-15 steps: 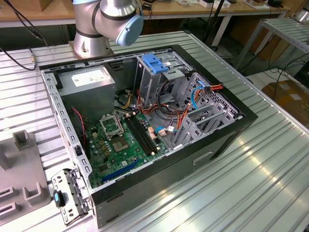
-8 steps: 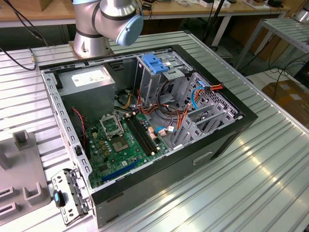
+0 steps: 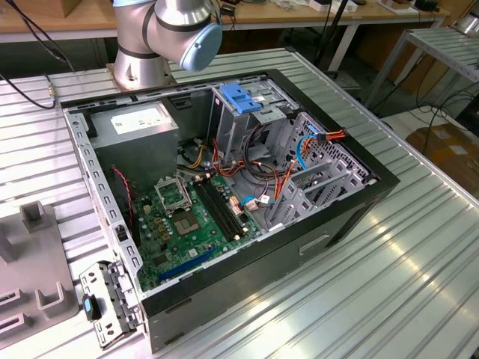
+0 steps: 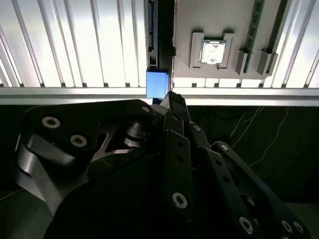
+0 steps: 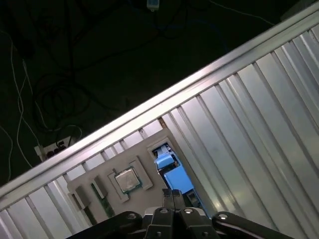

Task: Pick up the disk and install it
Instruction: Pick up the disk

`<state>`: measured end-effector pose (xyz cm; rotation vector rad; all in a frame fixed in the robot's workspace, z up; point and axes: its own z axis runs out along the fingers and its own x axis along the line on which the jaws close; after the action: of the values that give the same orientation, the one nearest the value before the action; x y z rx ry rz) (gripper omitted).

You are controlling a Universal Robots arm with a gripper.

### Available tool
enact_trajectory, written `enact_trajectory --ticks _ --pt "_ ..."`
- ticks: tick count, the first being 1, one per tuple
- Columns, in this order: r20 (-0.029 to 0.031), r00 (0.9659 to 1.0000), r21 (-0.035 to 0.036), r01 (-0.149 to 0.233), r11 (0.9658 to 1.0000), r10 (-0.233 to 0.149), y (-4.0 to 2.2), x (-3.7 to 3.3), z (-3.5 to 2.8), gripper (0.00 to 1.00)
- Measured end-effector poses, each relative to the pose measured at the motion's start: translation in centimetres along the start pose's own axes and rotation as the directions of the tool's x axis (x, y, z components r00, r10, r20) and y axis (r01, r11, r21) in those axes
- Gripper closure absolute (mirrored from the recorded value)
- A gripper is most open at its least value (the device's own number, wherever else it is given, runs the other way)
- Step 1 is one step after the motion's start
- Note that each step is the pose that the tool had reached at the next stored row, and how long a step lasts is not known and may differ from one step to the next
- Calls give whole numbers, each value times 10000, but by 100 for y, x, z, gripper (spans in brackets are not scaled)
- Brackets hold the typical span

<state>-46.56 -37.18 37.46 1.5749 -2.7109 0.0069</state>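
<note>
— Where's the disk [image 4: 157, 82] [image 5: 174, 179] right now?

— Over in the grey tray [image 3: 52, 254], which lies on the counter [image 3: 389, 284] to the exterior view's left of the open computer case [image 3: 224, 295]. In both wrist views the disk sits in a slot along the tray's edge, right beside the counter's ribbed metal. Mostly I see its blue end.

— And the claw [image 4: 172, 97] [image 5: 172, 193]?

— Narrow. Its black fingertips are drawn together with nothing between them, and they hang just short of that blue end. Whether they touch it, I can't tell.

— Anything else in the tray?

— A square chip [image 4: 213, 51] in its own frame, near the disk's slot. Beyond it there are a couple of memory sticks [image 4: 256, 30], each in its own slot.

— How does the case look?

— It lies on its side with the cover off and the green board [image 3: 187, 217] facing up. The drive cage [image 3: 243, 105] with the blue top stands at the far side. The grey power box [image 3: 138, 123] is next to it, toward the exterior view's left, close to the arm [image 3: 168, 30]. Orange and red cables [image 3: 281, 179] run between the cage and the board.
</note>
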Motion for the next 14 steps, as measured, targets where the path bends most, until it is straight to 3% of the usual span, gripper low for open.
enact_trajectory --ticks 5,7,8,9,10,11,12,14 --pt "-2 9964 7 848 9964 -848 -2 -1 5 89" --pt "1 9911 15 1330 9911 -1330 -2 -1 12 77" --pt "1 9886 16 1503 9886 -1503 -2 -1 14 77" --pt "2 9857 18 1685 9857 -1685 -2 -1 18 65" --pt "1 9823 20 1873 9823 -1873 -2 -1 23 65" --pt "0 9761 21 2171 9761 -2171 -2 -1 30 65" --pt "1 9726 23 2325 9726 -2325 -2 -1 36 58" --pt "0 9633 26 2684 9633 -2684 -1 -3 60 58"
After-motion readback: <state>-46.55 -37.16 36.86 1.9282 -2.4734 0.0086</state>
